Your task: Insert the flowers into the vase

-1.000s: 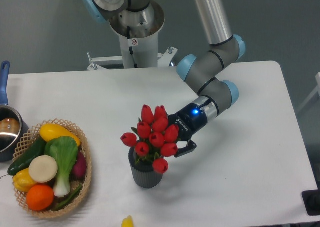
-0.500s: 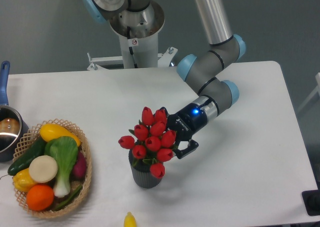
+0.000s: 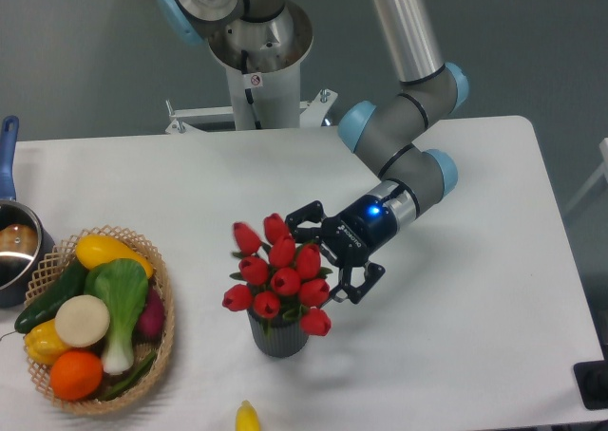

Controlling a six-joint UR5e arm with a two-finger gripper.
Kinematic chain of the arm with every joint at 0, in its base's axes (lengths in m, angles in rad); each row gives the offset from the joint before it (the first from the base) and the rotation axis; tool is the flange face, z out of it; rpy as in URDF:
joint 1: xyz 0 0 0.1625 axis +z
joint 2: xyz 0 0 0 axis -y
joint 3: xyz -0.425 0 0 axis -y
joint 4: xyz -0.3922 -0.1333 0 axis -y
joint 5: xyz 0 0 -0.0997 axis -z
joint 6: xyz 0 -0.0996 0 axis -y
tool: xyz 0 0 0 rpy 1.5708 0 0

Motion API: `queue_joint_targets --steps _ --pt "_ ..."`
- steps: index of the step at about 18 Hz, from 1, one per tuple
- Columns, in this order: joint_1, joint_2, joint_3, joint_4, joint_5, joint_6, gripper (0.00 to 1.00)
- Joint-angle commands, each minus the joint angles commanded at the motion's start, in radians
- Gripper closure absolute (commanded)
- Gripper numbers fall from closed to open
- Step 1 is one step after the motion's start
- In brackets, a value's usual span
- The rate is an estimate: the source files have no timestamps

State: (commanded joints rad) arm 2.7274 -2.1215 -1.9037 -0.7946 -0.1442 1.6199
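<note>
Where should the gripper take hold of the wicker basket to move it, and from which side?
A hedged judgement: grip the wicker basket at its thin woven rim on the right side, coming from above with one of the fingers inside and one outside. That stretch is bare and faces the gripper; the vegetables crowd the left and middle.

Flowers (image 3: 280, 279) hide the vase (image 3: 277, 334) rim and their own stems. Pot (image 3: 14, 251) cut by left edge. Yellow object (image 3: 247, 419) cut at bottom.

I see bright, even overhead light on the white table (image 3: 494, 289), soft shadows, and slight motion blur on the flowers (image 3: 277, 274).
</note>
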Motion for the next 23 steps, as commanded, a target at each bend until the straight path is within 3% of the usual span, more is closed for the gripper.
queue_joint_targets --steps 9,17,23 --pt "0.069 0.043 -0.009 0.000 0.061 -0.021 0.00" --pt "0.187 0.175 0.008 0.000 0.316 -0.057 0.00" --pt "0.255 0.253 0.084 0.000 0.639 -0.077 0.00"
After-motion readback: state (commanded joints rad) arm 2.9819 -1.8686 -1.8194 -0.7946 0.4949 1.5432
